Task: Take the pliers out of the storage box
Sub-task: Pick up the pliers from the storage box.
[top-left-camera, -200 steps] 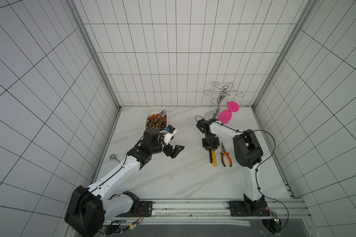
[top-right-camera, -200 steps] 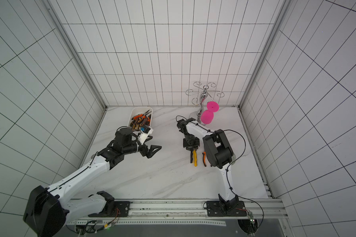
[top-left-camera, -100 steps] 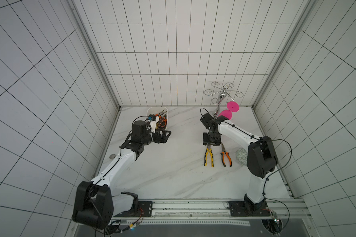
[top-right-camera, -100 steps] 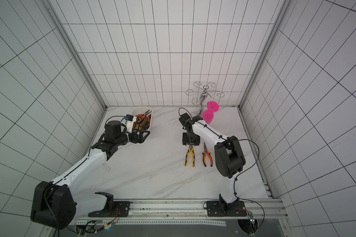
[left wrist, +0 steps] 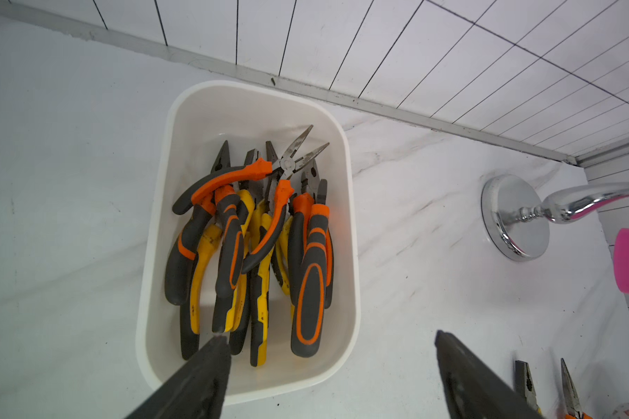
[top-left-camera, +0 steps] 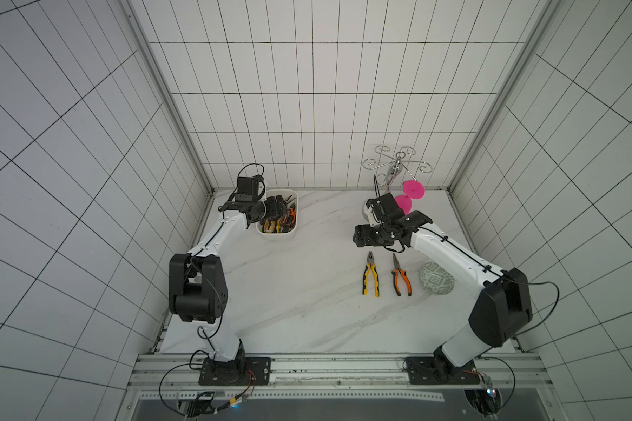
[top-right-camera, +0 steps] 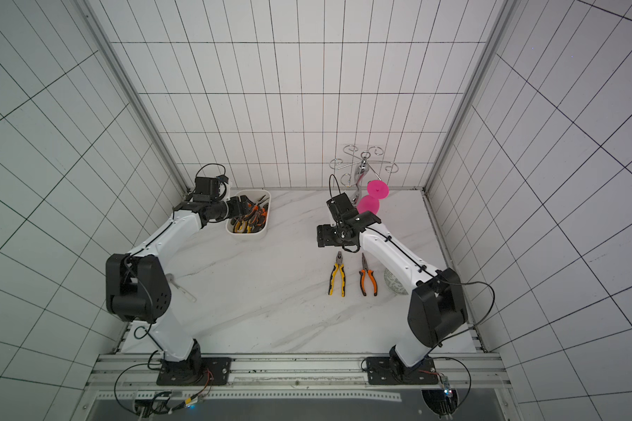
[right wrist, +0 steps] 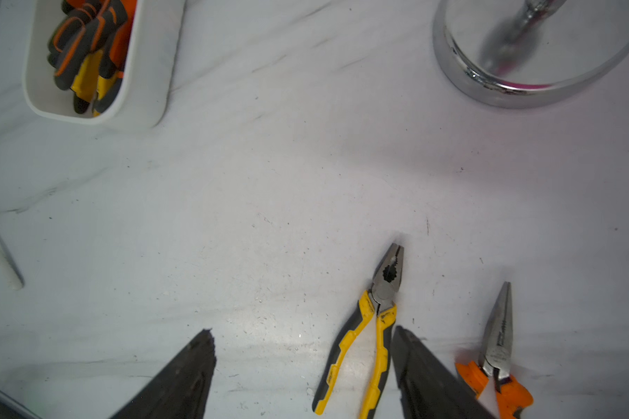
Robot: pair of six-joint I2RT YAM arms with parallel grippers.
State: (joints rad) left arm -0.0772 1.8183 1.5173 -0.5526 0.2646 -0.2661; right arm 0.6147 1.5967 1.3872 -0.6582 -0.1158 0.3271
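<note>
Left end effector (left wrist: 329,337) spread over the pliers (left wrist: 255,235) heaped in the storage box (left wrist: 247,105) beneath it, right end effector (right wrist: 301,330) spread and empty, we should pinch one top handle squarely.

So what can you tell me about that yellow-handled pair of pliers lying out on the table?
The yellow-handled pliers are a blunt-nosed pair: a short grey steel head with a toothed grip, closed, and yellow handles edged in black, rubbery-looking. They lie flat on the white marbled table, nose toward the back wall, handles slightly spread. The orange-handled pliers lie beside them, parallel, not touching. The right gripper hovers near, jaws open, holding nothing.
</note>
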